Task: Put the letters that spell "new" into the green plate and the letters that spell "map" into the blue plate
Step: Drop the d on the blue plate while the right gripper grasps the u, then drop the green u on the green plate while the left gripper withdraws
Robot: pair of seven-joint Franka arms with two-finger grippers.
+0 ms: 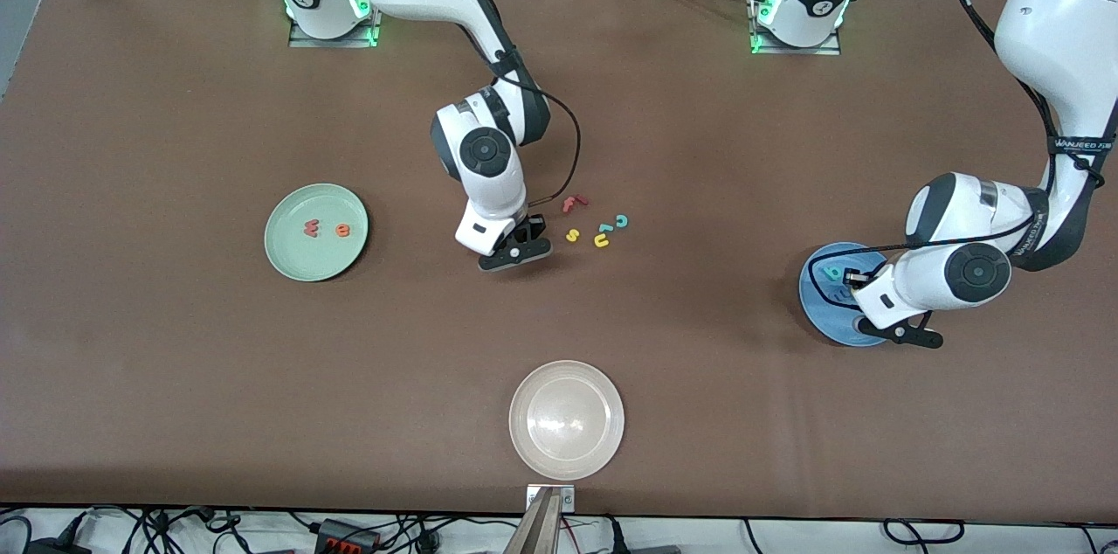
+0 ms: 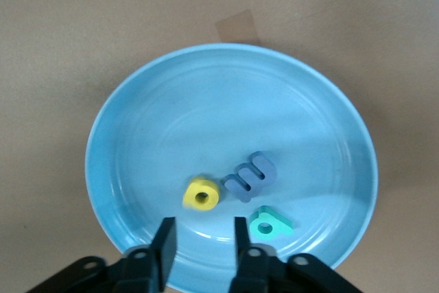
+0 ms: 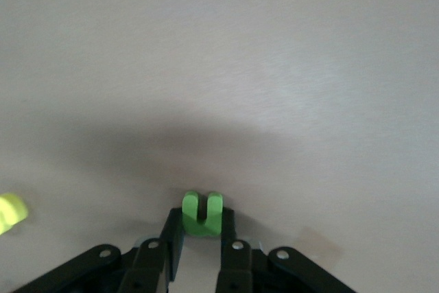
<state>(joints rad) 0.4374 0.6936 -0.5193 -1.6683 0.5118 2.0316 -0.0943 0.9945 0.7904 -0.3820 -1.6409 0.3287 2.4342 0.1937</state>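
Observation:
The green plate [image 1: 284,257] lies toward the right arm's end of the table, with the red "w" [image 1: 311,228] and the orange "e" [image 1: 342,230] in it. My right gripper [image 3: 200,223] is shut on the green "n" [image 3: 202,209], low over the bare table beside the loose letters; in the front view the right gripper [image 1: 533,231] hides the "n". The blue plate [image 2: 226,101] holds the dark blue "m" [image 2: 250,176], the yellow "a" [image 2: 202,193] and the teal "p" [image 2: 269,224]. Over its rim my left gripper [image 2: 203,226] is open, with nothing between its fingers.
Loose letters lie mid-table beside the right gripper: a red "f" [image 1: 574,203], a yellow "s" [image 1: 573,234], a yellow "u" [image 1: 602,240] and a teal "c" [image 1: 622,221]. A cream-white plate [image 1: 566,418] sits near the table's front edge.

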